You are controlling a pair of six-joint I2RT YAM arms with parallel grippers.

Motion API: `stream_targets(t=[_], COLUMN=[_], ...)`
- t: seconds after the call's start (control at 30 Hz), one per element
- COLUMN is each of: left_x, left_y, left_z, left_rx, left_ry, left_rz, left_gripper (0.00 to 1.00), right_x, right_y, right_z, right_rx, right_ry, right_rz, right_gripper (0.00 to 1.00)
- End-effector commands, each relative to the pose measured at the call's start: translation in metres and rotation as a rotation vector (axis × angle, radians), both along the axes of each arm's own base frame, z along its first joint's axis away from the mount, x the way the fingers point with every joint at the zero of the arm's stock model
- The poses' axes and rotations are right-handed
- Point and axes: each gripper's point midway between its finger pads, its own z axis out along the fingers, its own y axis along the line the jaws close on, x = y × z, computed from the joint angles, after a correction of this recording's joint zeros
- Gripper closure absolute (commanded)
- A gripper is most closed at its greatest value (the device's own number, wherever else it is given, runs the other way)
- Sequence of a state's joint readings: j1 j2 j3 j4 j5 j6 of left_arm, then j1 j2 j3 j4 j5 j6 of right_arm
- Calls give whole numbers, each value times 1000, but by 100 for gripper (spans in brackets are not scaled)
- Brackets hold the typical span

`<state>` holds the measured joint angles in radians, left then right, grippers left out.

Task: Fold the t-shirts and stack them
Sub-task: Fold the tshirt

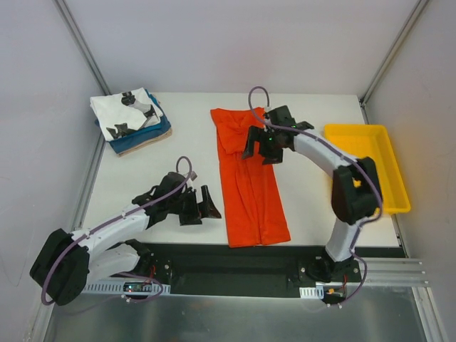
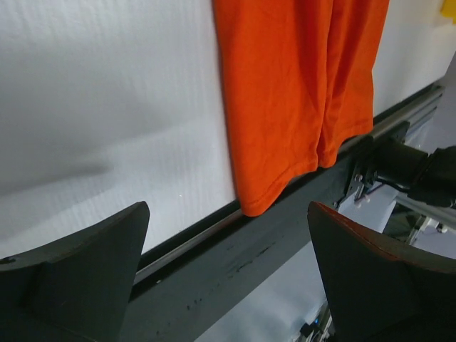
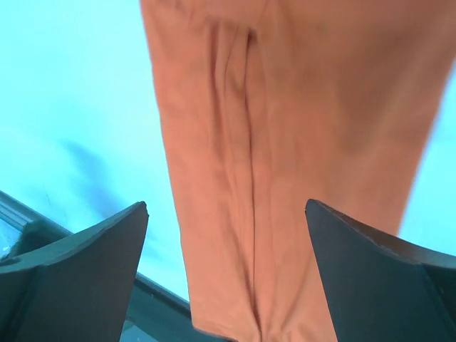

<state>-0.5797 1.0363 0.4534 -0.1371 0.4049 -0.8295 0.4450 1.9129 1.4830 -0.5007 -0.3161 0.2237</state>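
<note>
The orange-red t-shirt (image 1: 249,178) lies folded into a long strip down the middle of the table, its hem at the front edge. It also shows in the left wrist view (image 2: 292,92) and the right wrist view (image 3: 299,142). My right gripper (image 1: 267,146) is open and empty, hovering over the shirt's upper part. My left gripper (image 1: 201,205) is open and empty, just left of the shirt's lower half. A stack of folded shirts stands at the back left: the white tee with black prints (image 1: 128,112) on top, the blue tee (image 1: 158,128) and the tan tee (image 1: 139,147) under it.
A shallow yellow tray (image 1: 370,167) sits at the table's right edge. A black rail (image 1: 235,260) runs along the front edge, also seen in the left wrist view (image 2: 235,263).
</note>
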Motion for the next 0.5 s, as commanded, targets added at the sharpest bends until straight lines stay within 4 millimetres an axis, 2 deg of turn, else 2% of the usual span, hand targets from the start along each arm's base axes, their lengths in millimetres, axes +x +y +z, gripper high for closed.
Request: stream_targets(t=[0.0, 0.07, 0.1, 0.17, 0.2, 0.27, 0.3, 0.33, 0.4, 0.43, 0.47], left_x=[-15, -28, -30, -38, -45, -50, -57, -58, -59, -61, -62], left_y=[-36, -45, -50, -56, -60, -70, -74, -77, -82, -84, -86], left_z=[9, 2, 0, -10, -13, -18, -20, -21, -26, -27, -30], left_rx=[-114, -110, -112, -86, -84, -77, -72, -67, -51, -51, -42], left_ry=[41, 78, 94, 137, 157, 182, 195, 201, 227, 232, 246], left_rz=[-49, -90, -92, -111, -129, -150, -174, -183, -185, -193, -196], left_gripper=[8, 11, 14, 17, 22, 25, 28, 33, 38, 45, 47], right_x=[-34, -51, -69, -84, -100, -115, -121, -132, -144, -149, -153], right_y=[-31, -49, -63, -75, -87, -101, -110, -119, -129, -138, -141], right_z=[49, 33, 21, 15, 9, 5, 12, 2, 7, 1, 6], right_rx=[15, -34, -62, -74, -94, -117, -124, -147, -146, -178, -173], right_ry=[-191, -177, -163, -157, -161, -163, -194, -175, -196, -195, -214], right_rz=[-53, -92, -111, -141, -158, -186, -215, -228, -253, -278, -285], right_gripper=[3, 3, 3, 3, 3, 3, 3, 3, 3, 3, 3])
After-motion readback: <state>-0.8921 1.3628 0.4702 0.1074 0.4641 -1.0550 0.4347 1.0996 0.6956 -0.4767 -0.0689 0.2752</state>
